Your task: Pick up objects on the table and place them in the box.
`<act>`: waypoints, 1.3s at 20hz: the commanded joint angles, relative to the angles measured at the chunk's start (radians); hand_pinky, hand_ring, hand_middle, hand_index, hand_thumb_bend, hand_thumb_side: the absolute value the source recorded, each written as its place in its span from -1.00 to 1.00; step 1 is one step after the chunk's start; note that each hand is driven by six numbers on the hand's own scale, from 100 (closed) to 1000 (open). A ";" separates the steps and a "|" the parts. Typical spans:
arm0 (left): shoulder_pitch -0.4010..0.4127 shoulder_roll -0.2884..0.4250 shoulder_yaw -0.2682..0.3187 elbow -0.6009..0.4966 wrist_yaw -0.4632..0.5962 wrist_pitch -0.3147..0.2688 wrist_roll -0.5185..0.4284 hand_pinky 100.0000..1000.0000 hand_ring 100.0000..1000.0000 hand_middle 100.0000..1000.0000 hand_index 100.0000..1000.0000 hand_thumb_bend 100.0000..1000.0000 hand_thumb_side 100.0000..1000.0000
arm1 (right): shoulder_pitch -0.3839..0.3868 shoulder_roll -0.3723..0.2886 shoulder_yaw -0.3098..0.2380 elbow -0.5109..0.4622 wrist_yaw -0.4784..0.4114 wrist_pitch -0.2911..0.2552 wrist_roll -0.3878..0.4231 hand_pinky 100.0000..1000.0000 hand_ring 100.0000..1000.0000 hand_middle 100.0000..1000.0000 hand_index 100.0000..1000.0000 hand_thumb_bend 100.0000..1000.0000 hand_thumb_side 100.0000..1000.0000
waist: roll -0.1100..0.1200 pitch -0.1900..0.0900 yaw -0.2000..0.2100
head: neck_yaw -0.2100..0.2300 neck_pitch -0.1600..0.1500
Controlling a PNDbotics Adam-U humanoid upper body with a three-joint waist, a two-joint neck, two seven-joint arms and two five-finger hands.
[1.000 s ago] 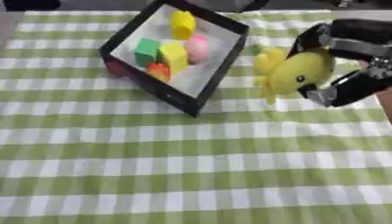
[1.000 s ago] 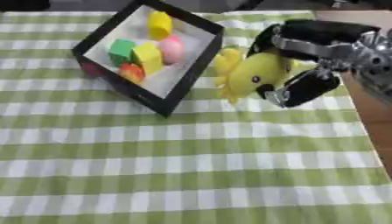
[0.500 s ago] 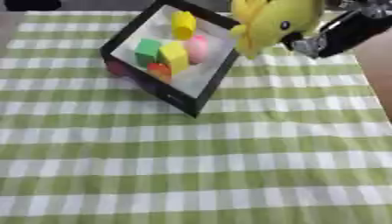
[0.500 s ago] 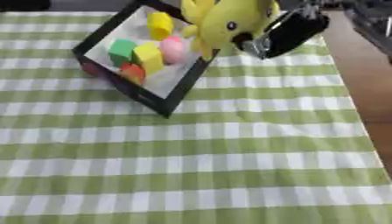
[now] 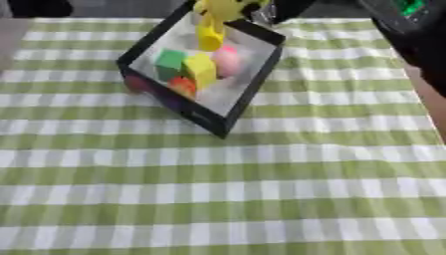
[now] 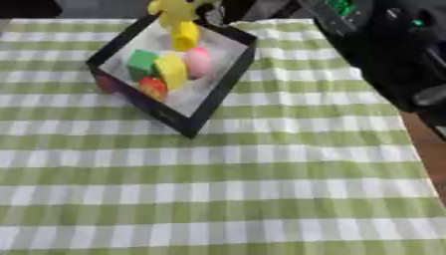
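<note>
Green-and-white checked tablecloth [image 5: 261, 189] covering the table, brown table edge [image 5: 432, 107] at right

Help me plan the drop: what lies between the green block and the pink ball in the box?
A yellow block stands between the green block and pink ball, seen in both eye views.

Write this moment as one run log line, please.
right arm: over box far corner | yellow toy: above box | inside: green, yellow, pink, orange pieces | left hand: unseen

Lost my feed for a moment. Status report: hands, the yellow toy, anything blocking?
Right hand at the box's far corner, fingers not readable. Left hand out of view. Yellow toy over the box rim. Nothing in the way.
</note>
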 commanded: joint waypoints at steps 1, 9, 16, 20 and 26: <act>-0.019 0.030 -0.002 -0.017 -0.001 0.000 -0.001 0.67 0.55 0.53 0.60 -0.29 0.11 | -0.035 0.056 -0.038 0.100 0.070 -0.047 -0.034 0.62 0.50 0.28 0.37 -0.95 -1.00 | -0.011 -0.018 0.009 | -0.011 -0.020; -0.046 0.025 -0.012 -0.023 0.004 -0.001 -0.014 0.67 0.55 0.53 0.60 -0.28 0.10 | -0.016 0.207 -0.083 0.313 0.223 -0.147 -0.091 0.62 0.50 0.30 0.38 -0.98 -1.00 | -0.010 0.000 0.039 | -0.033 -0.029; -0.053 0.023 -0.014 -0.023 0.005 0.000 -0.017 0.67 0.55 0.52 0.60 -0.28 0.10 | 0.000 0.244 -0.105 0.405 0.319 -0.223 -0.122 0.71 0.71 0.59 0.73 -0.28 -0.44 | -0.014 0.006 0.044 | -0.031 -0.031; -0.048 0.024 -0.012 -0.021 0.006 0.000 -0.015 0.67 0.55 0.52 0.60 -0.27 0.10 | -0.007 0.231 -0.120 0.389 0.385 -0.228 -0.167 0.74 0.76 0.64 0.78 -0.22 -0.05 | -0.012 0.003 0.039 | -0.023 -0.031; -0.037 0.027 -0.009 -0.019 0.005 0.000 -0.012 0.67 0.54 0.52 0.60 -0.27 0.09 | -0.015 0.195 -0.135 0.353 0.356 -0.215 -0.164 0.74 0.75 0.66 0.78 -0.31 -0.31 | -0.008 -0.010 0.027 | -0.009 -0.024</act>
